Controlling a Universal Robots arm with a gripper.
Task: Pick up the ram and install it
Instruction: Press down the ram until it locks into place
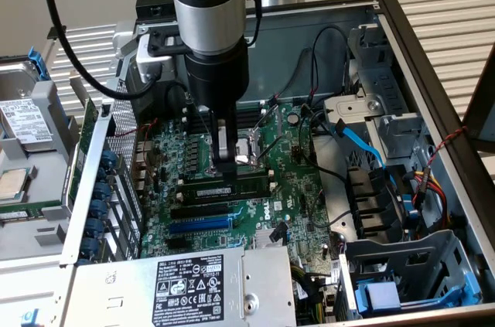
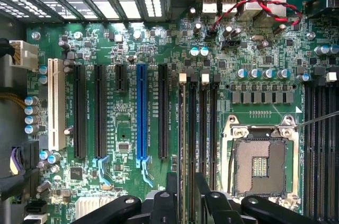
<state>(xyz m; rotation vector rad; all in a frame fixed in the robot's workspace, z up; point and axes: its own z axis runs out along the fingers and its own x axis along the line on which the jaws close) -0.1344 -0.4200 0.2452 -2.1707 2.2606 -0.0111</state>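
Note:
The ram is a thin green stick with dark chips. It stands on edge along the black memory slot farthest from the CPU socket. My gripper comes straight down onto its top edge near its middle. In the wrist view the ram shows edge-on, running up between my two dark fingers. My gripper looks slightly open around it. Empty black memory slots lie right beside it.
A blue expansion slot and black slots lie further along the green motherboard. The power supply sits along the case's near edge in the exterior view. Blue and black cables and a drive cage are on the exterior view's right.

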